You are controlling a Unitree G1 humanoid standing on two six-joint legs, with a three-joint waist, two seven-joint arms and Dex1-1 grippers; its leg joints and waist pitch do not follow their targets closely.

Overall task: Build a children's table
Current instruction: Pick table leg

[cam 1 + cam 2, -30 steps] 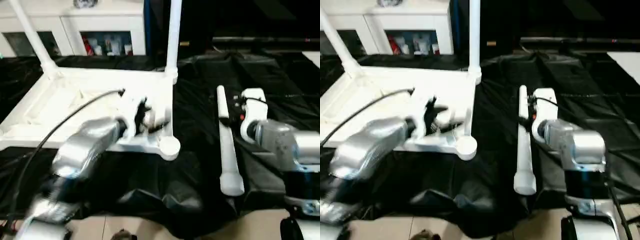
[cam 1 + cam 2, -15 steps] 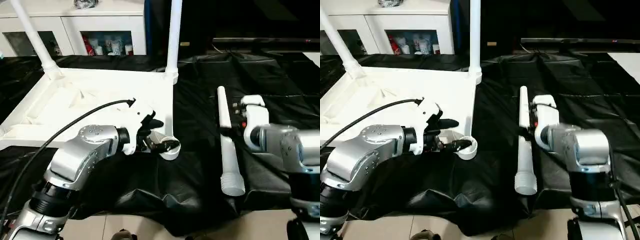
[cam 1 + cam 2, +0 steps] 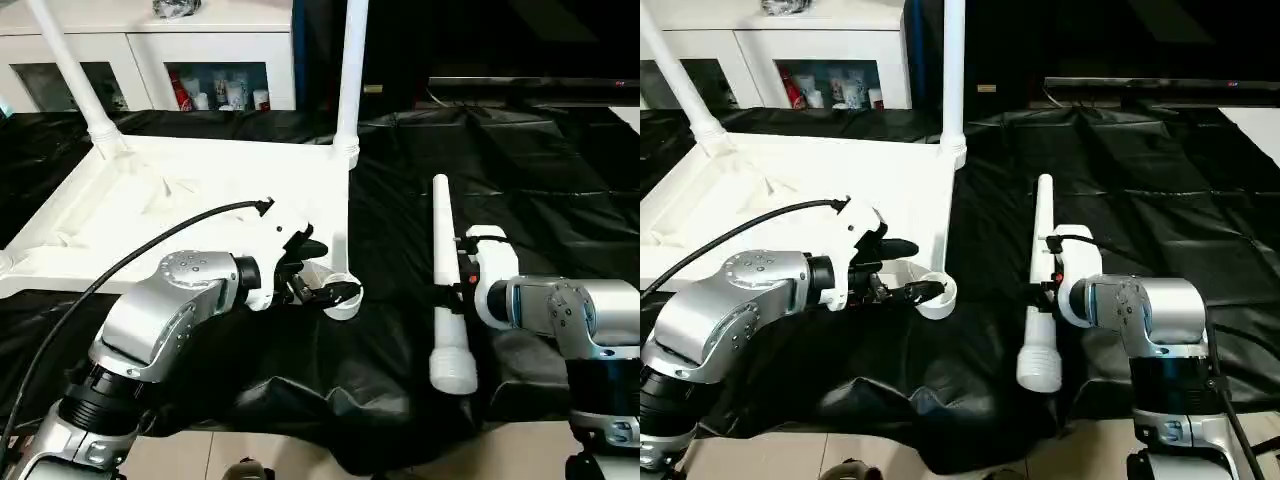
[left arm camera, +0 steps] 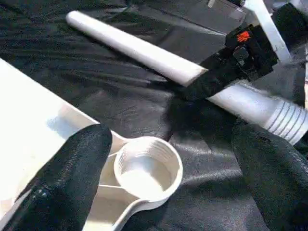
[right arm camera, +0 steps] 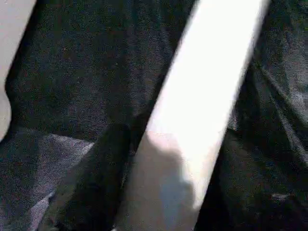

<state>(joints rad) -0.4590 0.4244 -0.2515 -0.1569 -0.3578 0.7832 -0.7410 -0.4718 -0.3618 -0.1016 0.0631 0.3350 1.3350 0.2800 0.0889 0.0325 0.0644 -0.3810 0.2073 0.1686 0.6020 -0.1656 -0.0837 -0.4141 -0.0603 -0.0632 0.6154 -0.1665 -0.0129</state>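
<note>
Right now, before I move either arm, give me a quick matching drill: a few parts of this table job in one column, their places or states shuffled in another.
Things:
1. loose white tapered tube leg
2. empty round corner socket
3. left claw
4. upright white tube leg at the far corner

States:
A. fingers spread wide, either side of the socket
B. lying flat on the black sheet, the right claw at it
C. standing in the white plastic tabletop
D. threaded inside, nothing fitted

Pairs: 1-B, 2-D, 3-A, 4-C

Right end effector slid down loose leg.
</note>
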